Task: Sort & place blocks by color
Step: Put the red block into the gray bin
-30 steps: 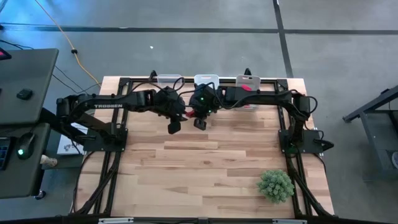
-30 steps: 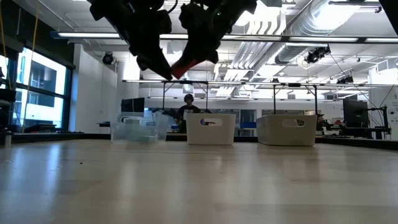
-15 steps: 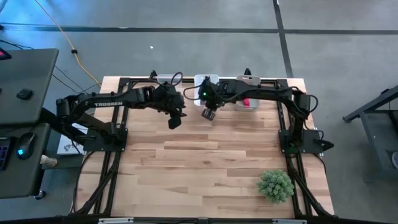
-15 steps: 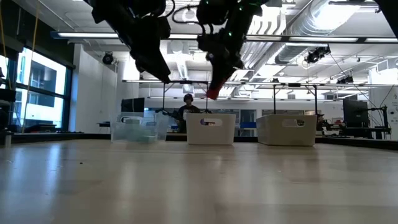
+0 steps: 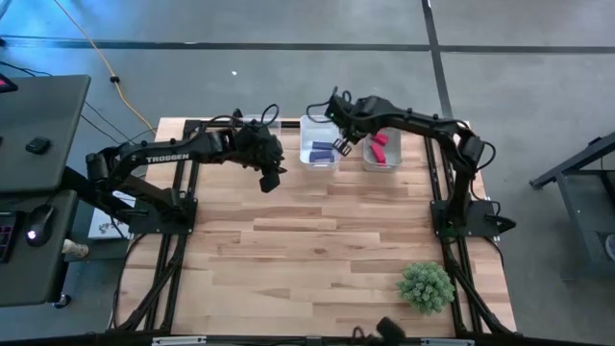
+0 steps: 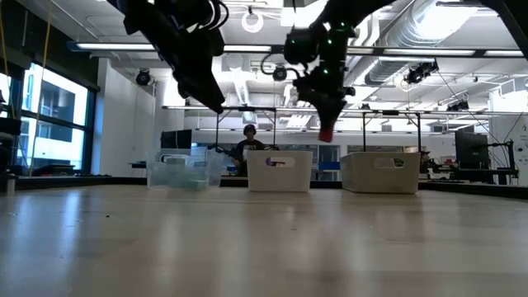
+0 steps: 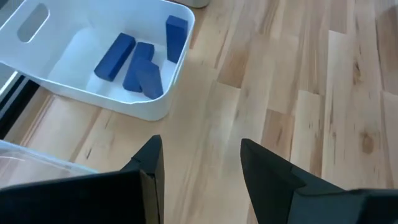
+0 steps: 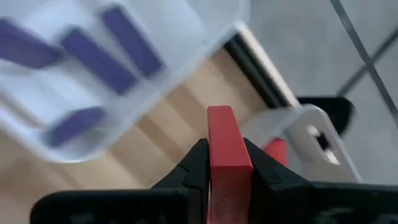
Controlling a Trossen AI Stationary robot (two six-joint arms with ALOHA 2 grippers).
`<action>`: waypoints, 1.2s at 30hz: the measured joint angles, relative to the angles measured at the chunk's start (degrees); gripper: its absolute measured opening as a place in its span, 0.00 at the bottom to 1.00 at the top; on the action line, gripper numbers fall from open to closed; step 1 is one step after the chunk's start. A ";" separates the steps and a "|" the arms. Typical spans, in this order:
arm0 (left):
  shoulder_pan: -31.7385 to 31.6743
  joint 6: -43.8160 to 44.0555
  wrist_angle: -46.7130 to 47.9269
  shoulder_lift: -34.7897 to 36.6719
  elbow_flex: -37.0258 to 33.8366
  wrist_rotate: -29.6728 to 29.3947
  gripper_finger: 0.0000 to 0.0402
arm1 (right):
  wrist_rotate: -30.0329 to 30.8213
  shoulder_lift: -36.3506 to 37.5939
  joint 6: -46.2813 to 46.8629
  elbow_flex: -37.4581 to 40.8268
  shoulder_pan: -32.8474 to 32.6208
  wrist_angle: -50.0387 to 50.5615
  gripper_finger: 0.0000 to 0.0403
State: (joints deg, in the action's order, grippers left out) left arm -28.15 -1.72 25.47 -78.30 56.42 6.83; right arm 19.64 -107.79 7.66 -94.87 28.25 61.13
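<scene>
Right hand (image 8: 229, 171) grips red block (image 8: 227, 155), seemingly between two bins (image 5: 381, 152).

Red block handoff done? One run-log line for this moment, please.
right gripper: shut on red block, between middle bin and right bin | left gripper: open, empty

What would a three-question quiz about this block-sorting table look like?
1. True or false: the right gripper has its jaws shut on a red block.
2. Which bin holds purple blocks: A the middle bin, B the right-hand bin?
3. Fill in: the left gripper has its jaws ____ with nothing between them.

Key: 1 true; 2 A; 3 open.
</scene>
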 joint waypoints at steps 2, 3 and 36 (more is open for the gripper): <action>-0.36 0.00 0.00 0.00 0.00 0.00 0.33 | 1.23 0.00 -0.08 0.00 2.10 1.31 0.09; -0.52 0.00 0.00 0.00 0.00 0.00 0.33 | 1.52 0.00 -0.11 0.00 3.05 1.98 0.09; -2.63 0.02 -0.07 0.00 0.00 0.00 0.33 | -21.32 -6.29 2.52 0.13 18.00 14.38 0.09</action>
State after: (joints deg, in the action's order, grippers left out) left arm -30.79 -1.69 25.41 -78.30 56.42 6.83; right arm -1.68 -114.07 10.18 -94.74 46.25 75.51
